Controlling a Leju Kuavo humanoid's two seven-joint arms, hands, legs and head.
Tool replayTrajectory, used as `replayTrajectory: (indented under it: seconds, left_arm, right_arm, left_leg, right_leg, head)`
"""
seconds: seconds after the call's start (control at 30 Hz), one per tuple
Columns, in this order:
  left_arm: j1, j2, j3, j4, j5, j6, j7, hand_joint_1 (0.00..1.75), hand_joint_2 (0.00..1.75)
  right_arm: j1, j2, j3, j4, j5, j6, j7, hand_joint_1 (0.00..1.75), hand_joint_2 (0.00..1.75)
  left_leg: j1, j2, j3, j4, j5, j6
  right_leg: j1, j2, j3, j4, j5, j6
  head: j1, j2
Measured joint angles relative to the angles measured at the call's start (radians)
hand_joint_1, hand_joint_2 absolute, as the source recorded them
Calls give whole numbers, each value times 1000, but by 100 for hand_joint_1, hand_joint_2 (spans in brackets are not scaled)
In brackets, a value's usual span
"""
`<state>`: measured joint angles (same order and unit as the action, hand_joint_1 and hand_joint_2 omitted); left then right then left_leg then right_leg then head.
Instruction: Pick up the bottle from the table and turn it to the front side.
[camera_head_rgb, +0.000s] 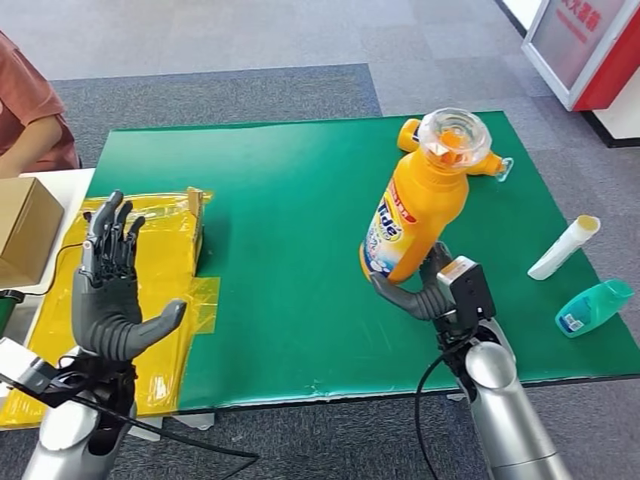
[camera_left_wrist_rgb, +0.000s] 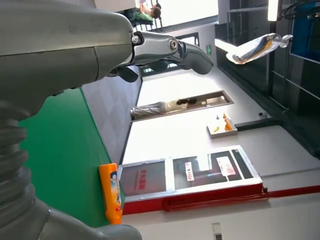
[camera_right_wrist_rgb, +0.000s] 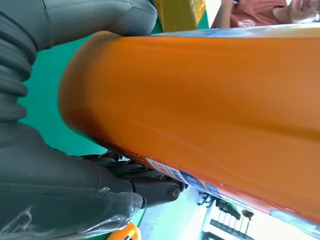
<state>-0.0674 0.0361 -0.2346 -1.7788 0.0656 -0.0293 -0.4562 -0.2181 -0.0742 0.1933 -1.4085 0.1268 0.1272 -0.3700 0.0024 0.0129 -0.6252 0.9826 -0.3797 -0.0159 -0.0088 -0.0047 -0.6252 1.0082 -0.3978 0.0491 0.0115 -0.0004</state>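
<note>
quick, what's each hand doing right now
Left hand: open, fingers spread, holding nothing, raised over the yellow sheet.
Right hand: holding the orange bottle near its base, above the green mat.

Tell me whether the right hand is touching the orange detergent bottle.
Touching. In the right wrist view the right hand wraps the orange detergent bottle, thumb on one side and fingers pressed against the other; the head view shows it gripped near its base.
</note>
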Motion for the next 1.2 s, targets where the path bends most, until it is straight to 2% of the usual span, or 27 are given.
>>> replayTrajectory:
  seconds: [0.13, 0.27, 0.37, 0.5, 0.77, 1.2]
  left_arm:
    - [1, 0, 17, 0, 17, -21, 13, 0, 175]
    - [-15, -4, 19, 13, 122, -141, 81, 0, 175]
    - [-58, -15, 11, 52, 181, -211, 138, 0, 175]
    - [-137, -30, -29, 118, 210, -242, 189, 0, 175]
    - [-222, -48, -135, 196, 332, -322, 250, 0, 175]
    - [-272, -43, -235, 266, 340, -335, 269, 0, 175]
  right_arm:
    - [6, 2, 5, -19, 38, -23, -4, 175, 175]
    - [8, 19, 48, -49, 314, -185, -19, 175, 175]
    - [4, 39, 112, -61, 502, -306, -5, 175, 175]
    - [-16, 57, 202, -59, 636, -409, 19, 175, 175]
    - [-53, 72, 316, -37, 758, -511, 58, 175, 175]
    - [-102, 74, 364, 4, 791, -524, 82, 175, 175]
  left_leg:
    - [0, 0, 0, 0, 0, 0]
    - [0, 0, 0, 0, 0, 0]
    - [0, 0, 0, 0, 1, -1]
    - [0, 0, 0, 0, 1, -2]
    - [0, 0, 0, 0, 1, -1]
    - [0, 0, 0, 0, 1, -1]
  right_leg:
    - [0, 0, 0, 0, 0, 0]
    - [0, 0, 0, 0, 0, 0]
    - [0, 0, -1, 0, 0, 0]
    - [0, 0, -1, 0, 1, -1]
    - [0, 0, -1, 0, 1, 0]
    - [0, 0, -1, 0, 1, 0]
  head:
    - [0, 0]
    - [0, 0]
    - [0, 0]
    - [0, 0]
    - [0, 0]
    - [0, 0]
